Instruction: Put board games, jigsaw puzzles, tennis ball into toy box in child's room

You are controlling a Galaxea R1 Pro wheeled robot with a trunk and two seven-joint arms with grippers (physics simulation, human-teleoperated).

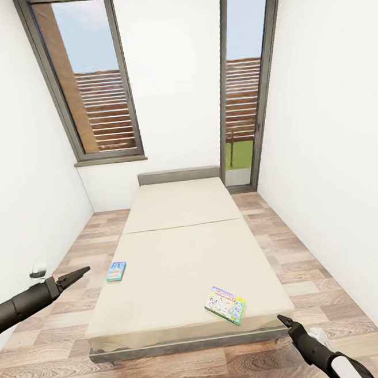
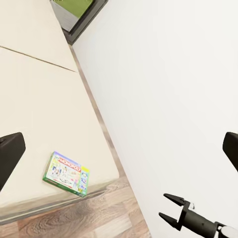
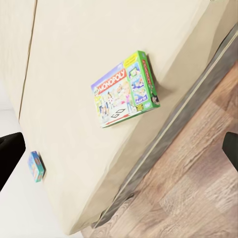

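robot's parked at the foot of the bed [image 1: 183,253], both arms low. left gripper [image 1: 76,275] is wide open; right gripper [image 1: 284,321] has its fingers apart, empty. green-edged monopoly box [image 1: 225,304] sits at 5 o'clock on the mattress, right at the edge, blue game box [image 1: 115,271] at 9 o'clock. my worry: a sloppy nudge slides monopoly off onto the floor [image 1: 172,375].

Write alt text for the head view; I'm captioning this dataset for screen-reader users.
A beige-covered bed on a wood-plank floor holds two flat board game boxes: a small blue one at its left edge and a green-edged Monopoly one near its front right corner. The left pincer and right pincer hover empty at either side.
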